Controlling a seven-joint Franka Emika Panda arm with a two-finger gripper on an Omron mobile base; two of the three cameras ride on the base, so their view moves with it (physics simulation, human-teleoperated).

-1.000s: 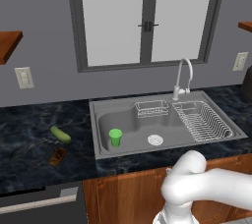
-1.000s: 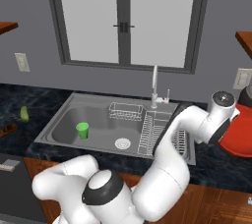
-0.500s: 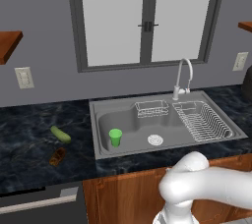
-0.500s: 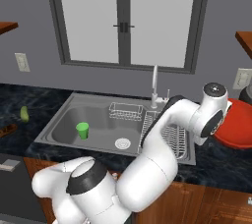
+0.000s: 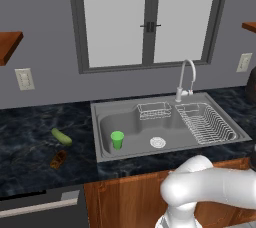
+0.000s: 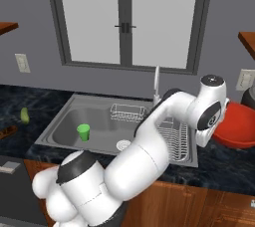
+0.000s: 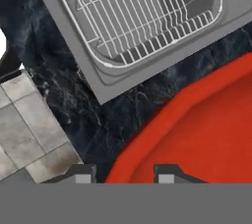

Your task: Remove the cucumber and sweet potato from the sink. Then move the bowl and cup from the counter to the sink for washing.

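Note:
The red bowl (image 7: 206, 125) hangs slightly tilted just above the dark counter, right of the sink (image 7: 98, 78). Its near rim sits between the fingertips of my gripper (image 7: 123, 178), which is shut on it. In the right base view the bowl (image 6: 241, 126) shows beside my hand. The green cup (image 5: 117, 139) (image 6: 83, 132) stands upright in the sink (image 5: 135, 132) basin, left of the drain. On the counter to the sink's left lie the cucumber (image 5: 61, 137) (image 6: 24, 115) and, nearer the front edge, the sweet potato (image 5: 58, 159).
A wire dish rack (image 7: 142, 16) fills the sink's right side, a small wire basket (image 5: 154, 110) sits at the back, and the faucet (image 5: 186, 77) curves over them. The counter's front edge and the tiled floor (image 7: 29, 134) lie close to my hand.
My hand has risen a little and moved left toward the sink, carrying the bowl with it. The cup, cucumber and sweet potato have stayed put.

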